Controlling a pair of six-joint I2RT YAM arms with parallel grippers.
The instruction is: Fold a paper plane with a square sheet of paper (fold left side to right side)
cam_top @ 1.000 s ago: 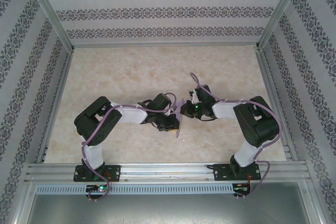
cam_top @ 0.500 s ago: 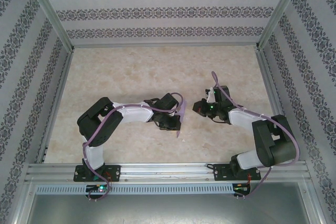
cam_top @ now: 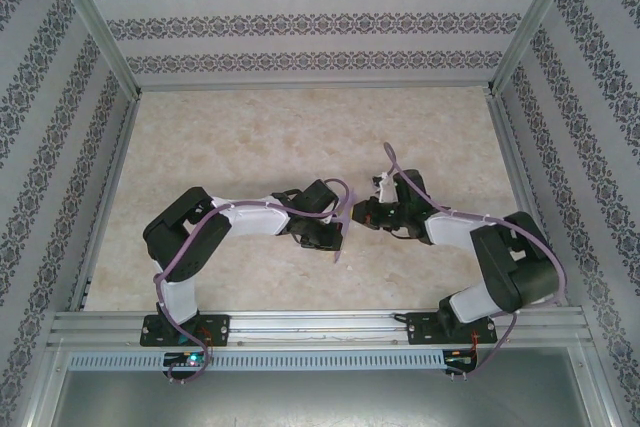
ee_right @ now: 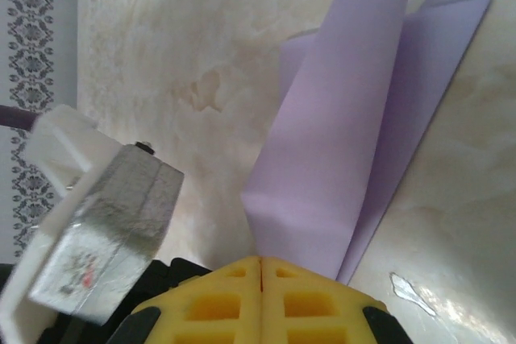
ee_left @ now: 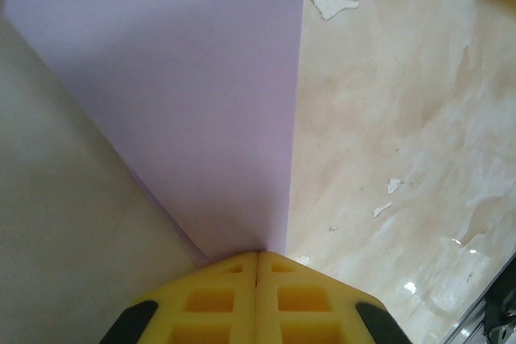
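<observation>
L gripper [ee_left: 258, 257] clamped shut on lavender paper sheet [ee_left: 201, 78], partly folded w/ curled flap. R gripper [ee_right: 262, 262] closed, holds nothing, tips just beside sheet's corner, above marbled table [ee_right: 177, 54]

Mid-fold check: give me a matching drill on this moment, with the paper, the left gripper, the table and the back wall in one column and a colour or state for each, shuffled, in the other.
Column one
1. square sheet of paper
2. left gripper
3. table
4. back wall

Column two
A. marbled beige
B. shut, pinching the sheet
C. pale with dark ornamental stripes
D. lavender, partly folded over

Pairs: 1-D, 2-B, 3-A, 4-C
</observation>
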